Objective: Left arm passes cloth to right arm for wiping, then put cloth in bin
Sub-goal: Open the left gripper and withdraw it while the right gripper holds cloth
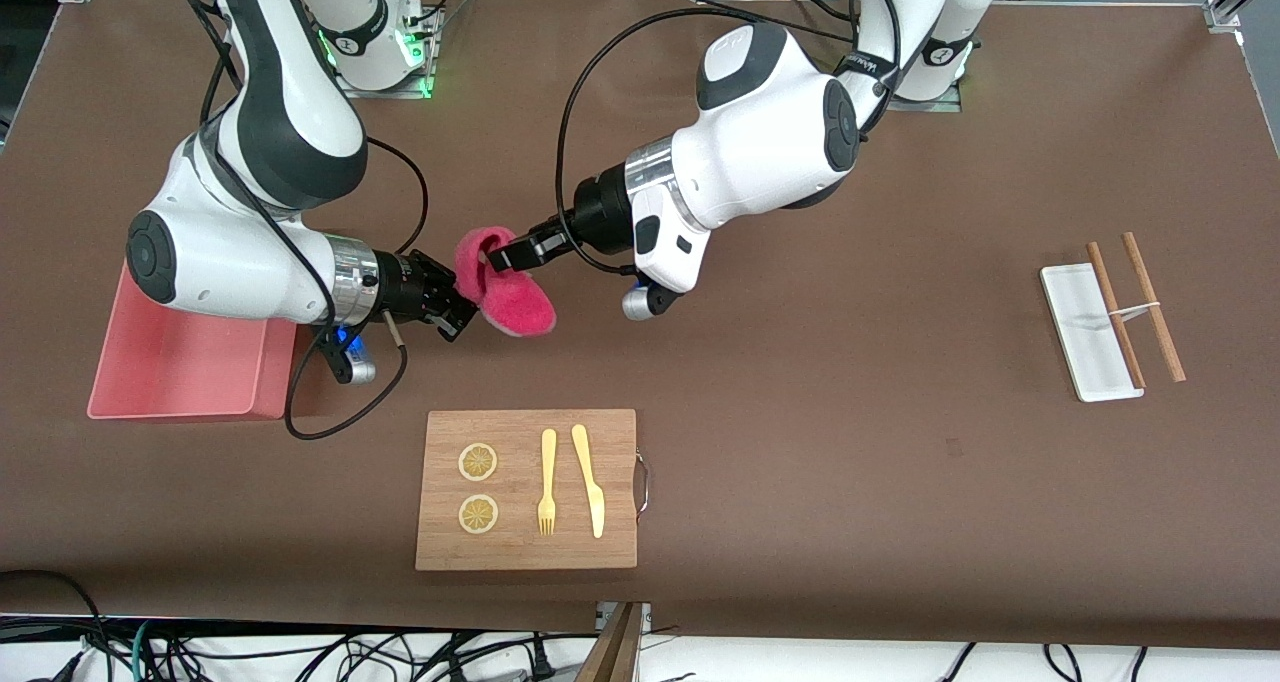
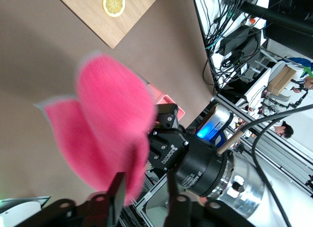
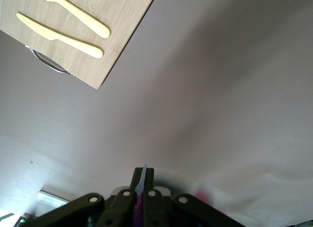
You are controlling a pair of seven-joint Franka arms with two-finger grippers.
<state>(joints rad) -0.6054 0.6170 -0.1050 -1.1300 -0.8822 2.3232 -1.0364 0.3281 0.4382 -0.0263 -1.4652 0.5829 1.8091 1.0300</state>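
The magenta-pink cloth (image 1: 505, 290) hangs in the air between both grippers, over the bare brown table. My right gripper (image 1: 460, 310) is shut on one edge of it; in the right wrist view the grey border and pink pile sit pinched between the fingers of the right gripper (image 3: 142, 180). My left gripper (image 1: 500, 254) is open beside the cloth's upper fold. In the left wrist view the cloth (image 2: 107, 124) hangs from the right gripper (image 2: 164, 134), with its lower edge between the spread fingers of my left gripper (image 2: 144, 190). The salmon-pink bin (image 1: 170, 362) stands under the right arm.
A wooden board (image 1: 525, 552) lies nearer the front camera, with two lemon slices (image 1: 478, 462), a yellow fork (image 1: 547, 482) and a knife (image 1: 590, 480). A white tray (image 1: 1088, 337) with brown chopsticks (image 1: 1150, 307) lies toward the left arm's end.
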